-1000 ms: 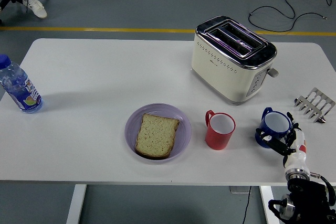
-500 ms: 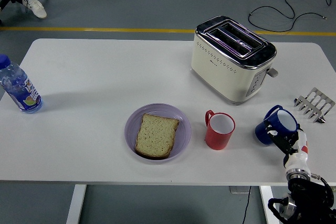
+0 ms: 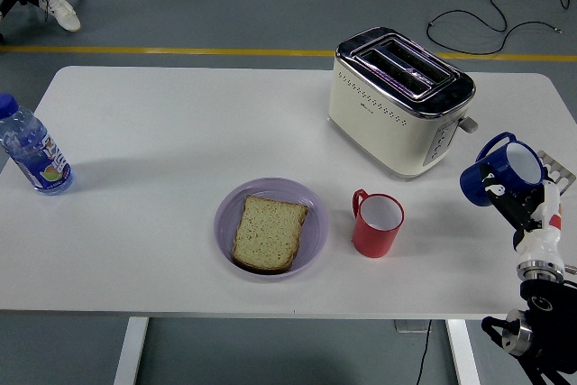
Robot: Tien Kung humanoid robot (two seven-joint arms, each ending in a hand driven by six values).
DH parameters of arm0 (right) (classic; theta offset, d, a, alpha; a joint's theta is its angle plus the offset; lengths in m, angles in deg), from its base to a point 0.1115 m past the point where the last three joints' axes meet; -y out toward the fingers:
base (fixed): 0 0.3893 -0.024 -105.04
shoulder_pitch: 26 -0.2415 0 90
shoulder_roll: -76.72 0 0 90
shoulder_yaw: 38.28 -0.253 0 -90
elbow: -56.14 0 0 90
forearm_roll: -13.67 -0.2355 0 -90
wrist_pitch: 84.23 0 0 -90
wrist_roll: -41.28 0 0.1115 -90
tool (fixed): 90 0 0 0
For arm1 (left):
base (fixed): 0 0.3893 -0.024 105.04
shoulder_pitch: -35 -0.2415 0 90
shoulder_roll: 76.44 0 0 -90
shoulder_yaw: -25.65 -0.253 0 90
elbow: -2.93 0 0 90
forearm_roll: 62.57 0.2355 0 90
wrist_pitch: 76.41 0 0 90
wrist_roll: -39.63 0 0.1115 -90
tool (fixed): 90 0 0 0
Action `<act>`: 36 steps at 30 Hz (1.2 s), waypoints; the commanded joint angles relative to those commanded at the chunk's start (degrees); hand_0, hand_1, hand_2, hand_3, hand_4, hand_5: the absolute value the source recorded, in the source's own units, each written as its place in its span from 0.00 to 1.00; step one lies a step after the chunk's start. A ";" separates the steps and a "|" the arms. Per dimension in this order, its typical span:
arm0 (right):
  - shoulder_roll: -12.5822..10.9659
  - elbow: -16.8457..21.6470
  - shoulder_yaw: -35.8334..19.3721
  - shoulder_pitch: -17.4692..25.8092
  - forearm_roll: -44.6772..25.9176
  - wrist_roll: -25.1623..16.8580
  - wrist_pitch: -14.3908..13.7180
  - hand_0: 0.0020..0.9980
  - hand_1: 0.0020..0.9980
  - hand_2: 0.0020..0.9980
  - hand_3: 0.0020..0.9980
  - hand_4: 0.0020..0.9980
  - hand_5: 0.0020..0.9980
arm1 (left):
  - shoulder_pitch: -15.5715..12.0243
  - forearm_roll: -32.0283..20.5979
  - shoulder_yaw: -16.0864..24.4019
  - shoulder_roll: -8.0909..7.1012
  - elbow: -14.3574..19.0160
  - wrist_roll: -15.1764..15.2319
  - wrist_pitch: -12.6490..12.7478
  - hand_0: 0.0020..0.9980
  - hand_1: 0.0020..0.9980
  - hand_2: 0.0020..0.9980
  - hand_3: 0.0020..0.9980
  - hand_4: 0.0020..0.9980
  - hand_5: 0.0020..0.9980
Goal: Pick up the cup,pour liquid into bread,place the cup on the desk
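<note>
My right hand is shut on a blue cup and holds it in the air at the table's right side, tilted with its mouth facing right and up. A slice of bread lies in a purple plate near the front middle of the table. A red cup stands upright just right of the plate. The blue cup is well to the right of the bread, past the red cup. No left arm shows.
A cream toaster stands behind the red cup. A metal toast rack sits at the right edge, partly hidden by the blue cup. A water bottle stands at the far left.
The right hand has lifted the blue cup off the table and carried it up and to the right, tilting it.
</note>
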 joint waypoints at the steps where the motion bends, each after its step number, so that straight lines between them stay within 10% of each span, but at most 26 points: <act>1: -0.33 1.06 -0.19 0.04 1.61 1.27 0.10 0.55 0.51 0.60 0.74 0.77 0.08 | 0.00 0.00 -0.01 -0.01 0.00 -0.01 -0.01 0.36 0.35 0.45 0.76 0.65 1.00; 20: -7.64 18.04 -0.60 -2.61 21.49 26.17 5.46 0.40 0.41 0.53 0.56 0.74 0.02 | 0.28 0.70 0.73 -0.23 0.00 0.08 -0.10 0.36 0.35 0.45 0.76 0.66 1.00; 36: -8.48 20.03 11.12 -12.87 36.97 38.88 9.68 0.19 0.25 0.51 0.56 0.72 0.05 | 0.72 0.99 1.30 -0.27 0.00 0.12 -0.07 0.36 0.35 0.45 0.76 0.66 1.00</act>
